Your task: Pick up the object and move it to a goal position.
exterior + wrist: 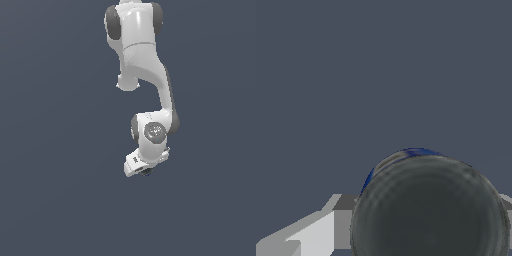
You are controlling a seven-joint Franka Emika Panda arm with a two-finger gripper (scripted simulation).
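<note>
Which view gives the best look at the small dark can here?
The wrist view: the can fills the lower frame, its flat end dark grey, its side blue, next to a gripper finger. The exterior view shows only a dark sliver of it under the white gripper, mostly hidden.

One can (428,210), one tool (141,170)

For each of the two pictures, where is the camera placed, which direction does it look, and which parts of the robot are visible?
Exterior view: off the arm, apparently high, looking down on the white arm and gripper.
Wrist view: on the wrist, facing past a grey-white finger at the dark end of a can, very close, against the plain grey floor.
Shared: the can, only a dark sliver under the gripper in the exterior view.
</note>
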